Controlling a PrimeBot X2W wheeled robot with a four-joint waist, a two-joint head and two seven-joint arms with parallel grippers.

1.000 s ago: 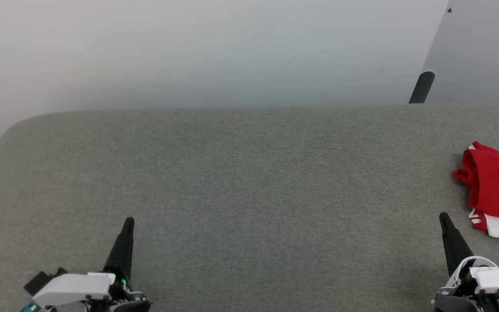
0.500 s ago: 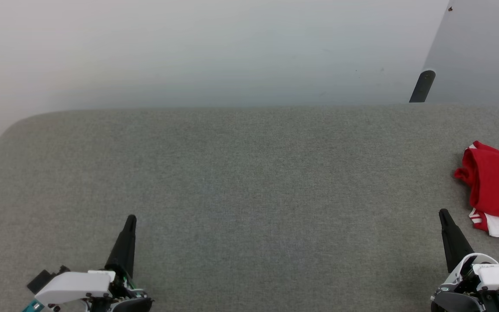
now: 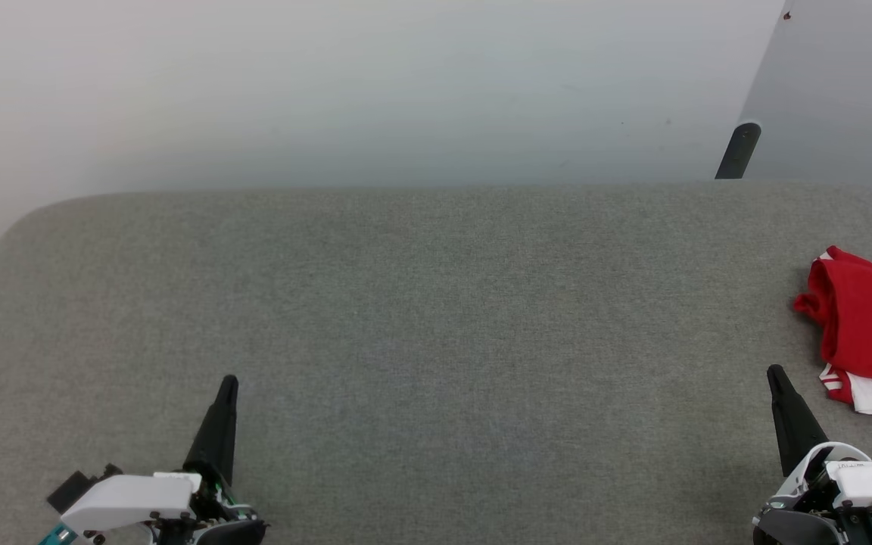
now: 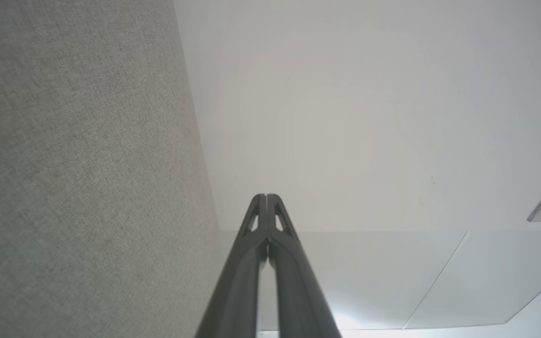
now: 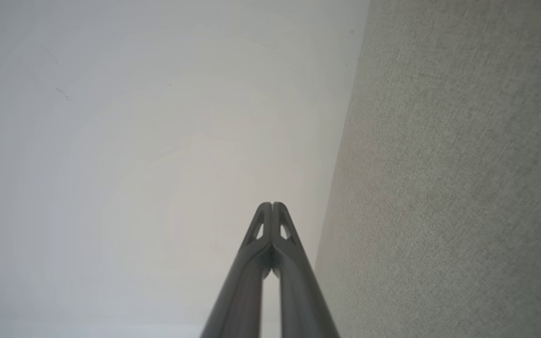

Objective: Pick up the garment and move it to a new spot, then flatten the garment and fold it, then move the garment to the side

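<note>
At the near edge of the grey table [image 3: 436, 318], the left tool [image 3: 228, 382] and the right tool [image 3: 773, 372] both rested with fingers pressed together, holding nothing; the wrist views confirmed the tips touching. Judging from the folded bundle already off to one side, the task looked close to finished, so the sensible course was to keep both tools clear and avoid snagging the cloth. The garment [image 3: 864, 325], red with a white striped sleeve showing beneath, lay at the table's right edge, just right of and slightly beyond the right tool, not touching it.
</note>
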